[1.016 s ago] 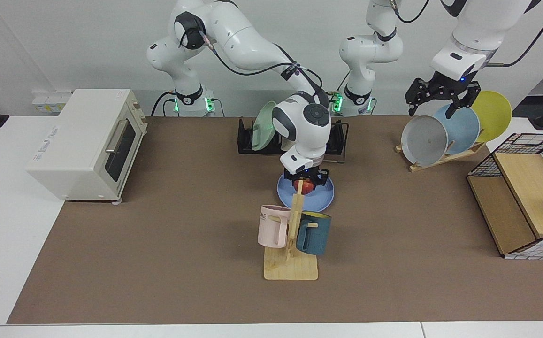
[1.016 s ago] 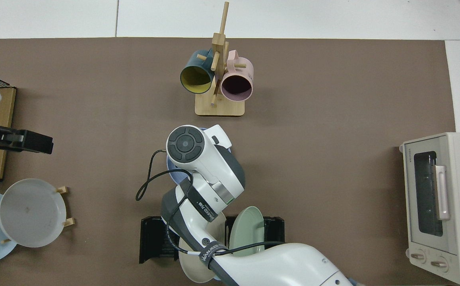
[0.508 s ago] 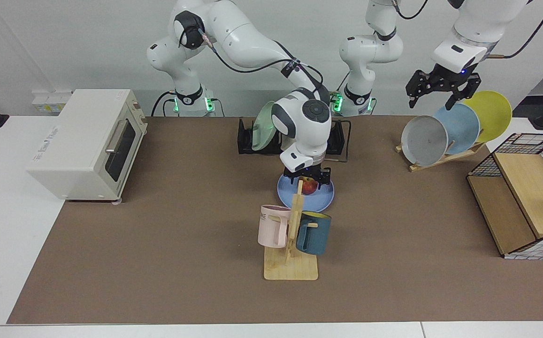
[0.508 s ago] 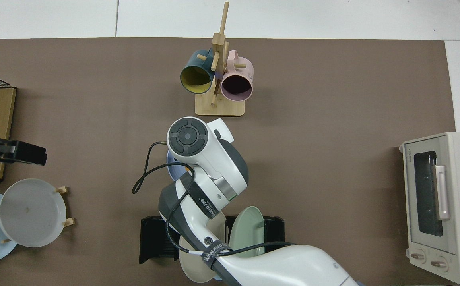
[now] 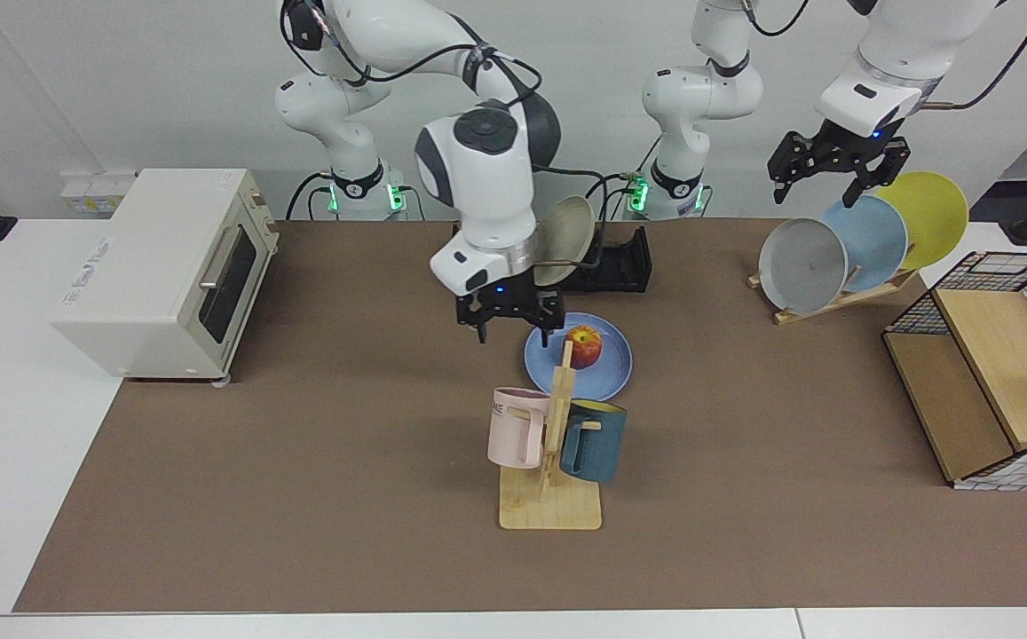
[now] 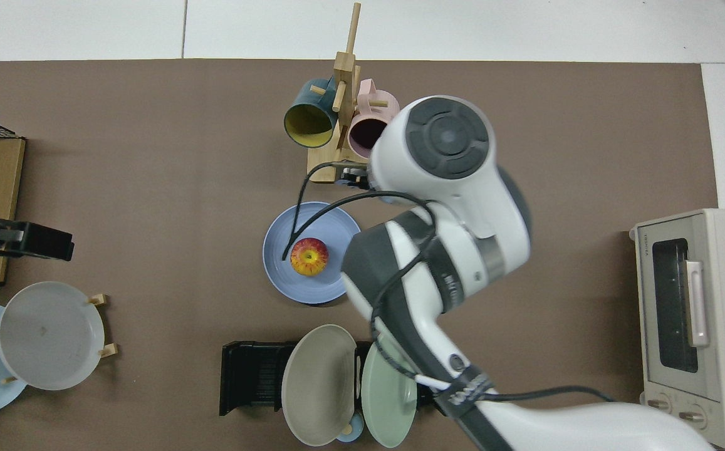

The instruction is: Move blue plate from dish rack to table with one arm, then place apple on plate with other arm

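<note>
The blue plate lies flat on the brown table, just in front of the black dish rack. The red-and-yellow apple rests on the plate, free of any gripper. My right gripper hangs open and empty above the table, beside the plate's edge on the toaster side. In the top view its wrist hides it. My left gripper waits open in the air over the wooden plate rack.
A beige plate and a green plate stand in the dish rack. The wooden mug stand with two mugs is right in front of the blue plate. A toaster oven, a wooden plate rack and a wire-framed box line the sides.
My right gripper let go of the apple, rose off the plate and swung toward the toaster side. The apple stays on the plate. My left gripper lifted slightly, then held still.
</note>
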Robot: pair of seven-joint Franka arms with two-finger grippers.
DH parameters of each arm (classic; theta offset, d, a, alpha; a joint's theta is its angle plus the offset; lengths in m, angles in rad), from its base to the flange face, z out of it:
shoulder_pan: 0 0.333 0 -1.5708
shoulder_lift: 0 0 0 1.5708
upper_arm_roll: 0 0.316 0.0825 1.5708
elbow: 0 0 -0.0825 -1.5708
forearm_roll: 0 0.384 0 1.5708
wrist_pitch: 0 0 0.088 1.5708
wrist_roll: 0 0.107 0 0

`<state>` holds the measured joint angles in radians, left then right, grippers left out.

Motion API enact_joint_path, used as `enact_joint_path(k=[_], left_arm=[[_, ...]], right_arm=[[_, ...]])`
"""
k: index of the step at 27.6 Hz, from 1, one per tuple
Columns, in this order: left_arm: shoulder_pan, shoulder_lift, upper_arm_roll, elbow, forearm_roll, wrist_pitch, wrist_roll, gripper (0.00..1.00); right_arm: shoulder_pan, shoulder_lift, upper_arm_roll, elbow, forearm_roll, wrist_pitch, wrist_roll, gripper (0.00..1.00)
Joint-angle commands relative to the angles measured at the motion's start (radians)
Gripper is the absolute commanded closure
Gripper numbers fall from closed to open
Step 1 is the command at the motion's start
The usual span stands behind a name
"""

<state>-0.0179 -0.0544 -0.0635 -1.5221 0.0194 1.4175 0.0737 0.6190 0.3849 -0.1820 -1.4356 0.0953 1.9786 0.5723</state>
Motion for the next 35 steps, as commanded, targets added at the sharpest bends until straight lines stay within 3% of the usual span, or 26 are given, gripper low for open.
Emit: enact_joint_path(k=[1,5,11,17,26,35], left_arm=[[0.003,-0.002,0.001,0.013,0.002,-0.022,-0.009,0.0],[0.003,-0.002,0.001,0.013,0.002,-0.022,-0.009,0.0],[0.003,-0.002,0.001,0.013,0.004,-0.022,-0.008,0.0],[0.003,-0.002,0.001,0.013,0.004,-0.022,-0.009,0.0],[0.003,-0.002,0.001,0.013,0.004,-0.022,-0.009,0.0],[0.003,-0.002,0.001,0.013,0.004,-0.022,-0.008,0.0]], right_arm=[[-0.123,-0.155,0.012,-0.184,-0.002,0.011,-0.234,0.0],[-0.218,-0.219,0.012,-0.258,-0.043,0.019,-0.414,0.0],[-0.393,-0.273,0.012,-0.293,-0.049,0.008,-0.653,0.0],[-0.501,-0.337,0.012,-0.339,-0.052,0.003,-0.769,0.0],[-0.53,-0.385,0.012,-0.27,-0.054,-0.193,-0.717,0.0],[-0.509,-0.383,0.027,-0.259,-0.084,-0.231,-0.703,0.0]])
